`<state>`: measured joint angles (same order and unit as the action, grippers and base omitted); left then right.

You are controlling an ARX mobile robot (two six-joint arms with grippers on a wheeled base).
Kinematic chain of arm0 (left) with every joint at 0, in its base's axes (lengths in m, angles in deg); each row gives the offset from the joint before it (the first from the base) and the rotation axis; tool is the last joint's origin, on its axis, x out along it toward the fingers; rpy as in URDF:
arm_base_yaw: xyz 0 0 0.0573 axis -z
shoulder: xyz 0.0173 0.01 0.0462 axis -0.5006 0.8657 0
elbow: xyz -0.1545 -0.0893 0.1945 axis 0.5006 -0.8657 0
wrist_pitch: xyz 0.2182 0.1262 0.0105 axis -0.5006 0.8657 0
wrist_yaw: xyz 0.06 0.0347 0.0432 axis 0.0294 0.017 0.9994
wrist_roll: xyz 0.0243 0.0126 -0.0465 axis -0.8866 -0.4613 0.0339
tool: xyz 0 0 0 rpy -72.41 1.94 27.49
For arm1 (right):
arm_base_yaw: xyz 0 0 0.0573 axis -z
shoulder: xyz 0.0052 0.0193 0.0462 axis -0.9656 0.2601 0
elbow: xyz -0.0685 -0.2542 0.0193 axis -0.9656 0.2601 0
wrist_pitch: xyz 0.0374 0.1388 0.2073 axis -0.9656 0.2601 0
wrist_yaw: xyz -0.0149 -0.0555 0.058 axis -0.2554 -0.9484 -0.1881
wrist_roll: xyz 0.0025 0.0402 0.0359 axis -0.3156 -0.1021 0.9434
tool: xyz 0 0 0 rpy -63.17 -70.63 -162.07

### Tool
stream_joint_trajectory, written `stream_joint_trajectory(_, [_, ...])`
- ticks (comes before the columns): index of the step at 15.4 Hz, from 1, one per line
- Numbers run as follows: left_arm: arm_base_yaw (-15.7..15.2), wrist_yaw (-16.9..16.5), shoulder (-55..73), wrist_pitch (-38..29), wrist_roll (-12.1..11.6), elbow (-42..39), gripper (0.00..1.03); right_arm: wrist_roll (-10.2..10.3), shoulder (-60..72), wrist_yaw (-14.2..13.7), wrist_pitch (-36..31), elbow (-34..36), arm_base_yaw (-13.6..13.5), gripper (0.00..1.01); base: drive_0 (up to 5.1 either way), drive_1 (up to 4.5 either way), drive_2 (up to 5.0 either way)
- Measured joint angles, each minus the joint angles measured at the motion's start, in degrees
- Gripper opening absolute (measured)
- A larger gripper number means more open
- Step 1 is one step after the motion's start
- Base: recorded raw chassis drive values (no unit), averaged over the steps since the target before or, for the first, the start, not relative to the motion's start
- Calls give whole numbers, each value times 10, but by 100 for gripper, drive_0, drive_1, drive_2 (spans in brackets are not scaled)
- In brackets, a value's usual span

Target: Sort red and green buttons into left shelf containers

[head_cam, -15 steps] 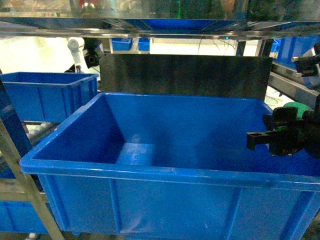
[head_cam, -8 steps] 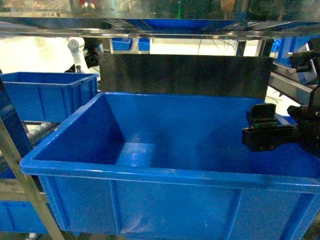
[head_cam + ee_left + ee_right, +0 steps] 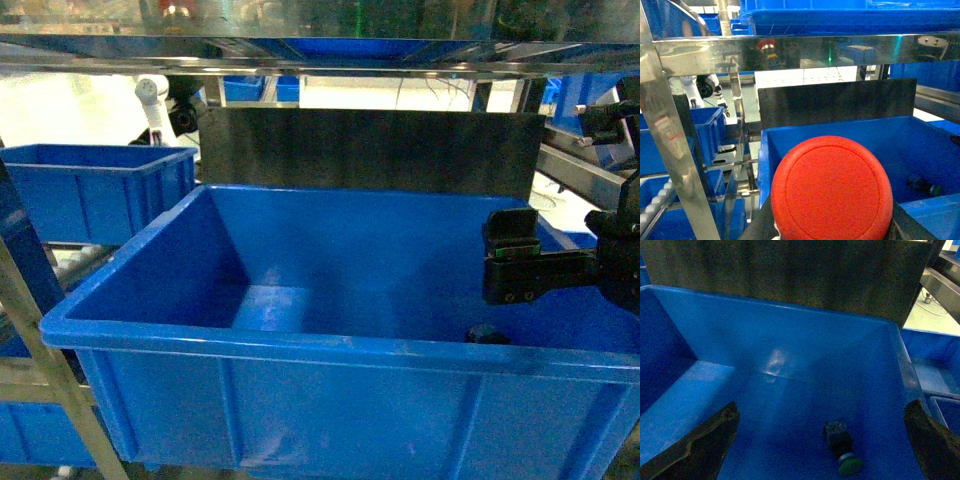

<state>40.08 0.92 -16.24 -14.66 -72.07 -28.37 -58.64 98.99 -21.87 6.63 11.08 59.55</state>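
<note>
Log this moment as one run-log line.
right gripper: open, above blue bin | green button: lying on bin floor | left gripper: red button between fingers, outside bin

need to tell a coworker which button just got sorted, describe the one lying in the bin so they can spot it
Start at the big blue bin in the middle of the head view, in front of the dark back panel. On its floor near the right wall lies the green button, on its side. It is the only item in that bin, with a black body and green cap.
</note>
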Motion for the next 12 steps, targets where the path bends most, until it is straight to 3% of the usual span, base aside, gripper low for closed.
stream_joint_trajectory(3, [0, 0, 0, 0, 0, 0, 24, 0, -15, 0, -3, 13, 1, 98, 0, 0, 0])
stream_joint_trajectory(7, [0, 0, 0, 0, 0, 0, 24, 8, -216, 12, 71, 115, 14, 98, 0, 0, 0])
stream_joint_trajectory(10, [0, 0, 0, 0, 0, 0, 24, -5, -246, -2, 82, 141, 31, 98, 0, 0, 0])
stream_joint_trajectory(12, [44, -24, 109, -84, -2, 31, 24, -9, -246, -2, 82, 141, 31, 98, 0, 0, 0])
